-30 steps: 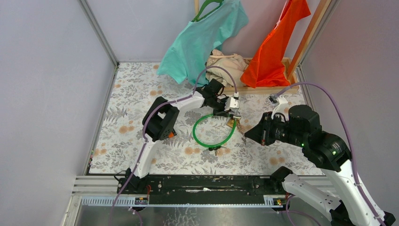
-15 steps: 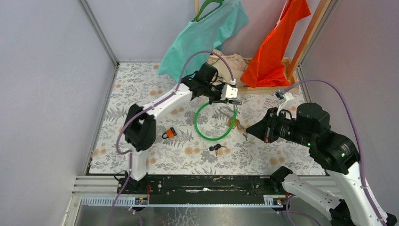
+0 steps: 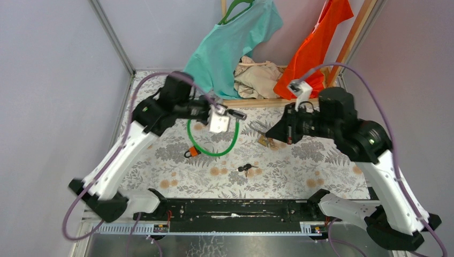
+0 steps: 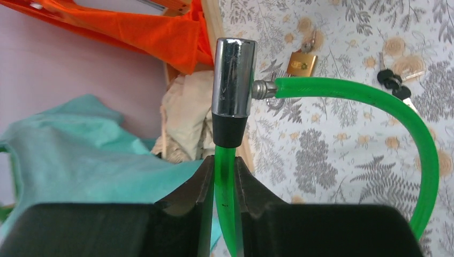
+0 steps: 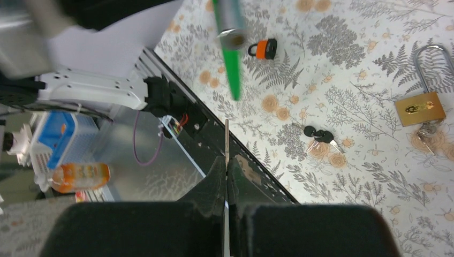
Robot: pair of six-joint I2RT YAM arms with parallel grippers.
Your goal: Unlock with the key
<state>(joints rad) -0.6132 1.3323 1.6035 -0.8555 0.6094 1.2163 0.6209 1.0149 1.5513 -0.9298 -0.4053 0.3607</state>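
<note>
Over the tabletop (image 3: pixel 300 174) hangs the green cable lock (image 3: pixel 206 152), and the step in hand looks like presenting it to the key. The left gripper (image 4: pixel 225 163) is clamped tight on the cable just beneath the lock's chrome barrel (image 4: pixel 234 75). Right of the cable lock, and apart from it, the right gripper (image 5: pixel 226 160) is pinched fully closed on a thin metal blade, seemingly the key (image 5: pixel 226 139).

Next, that blade must line up with the barrel's end face, slide in and turn while the left gripper steadies the cable.

Compared with half a second ago, the left arm has swung the cable lock leftward, so its loop now hangs by the orange padlock (image 3: pixel 193 152), and the right arm has risen. The brass padlock (image 3: pixel 264 141) to the loop's right and the black keys (image 3: pixel 246 169) nearer the bases have not moved.
</note>
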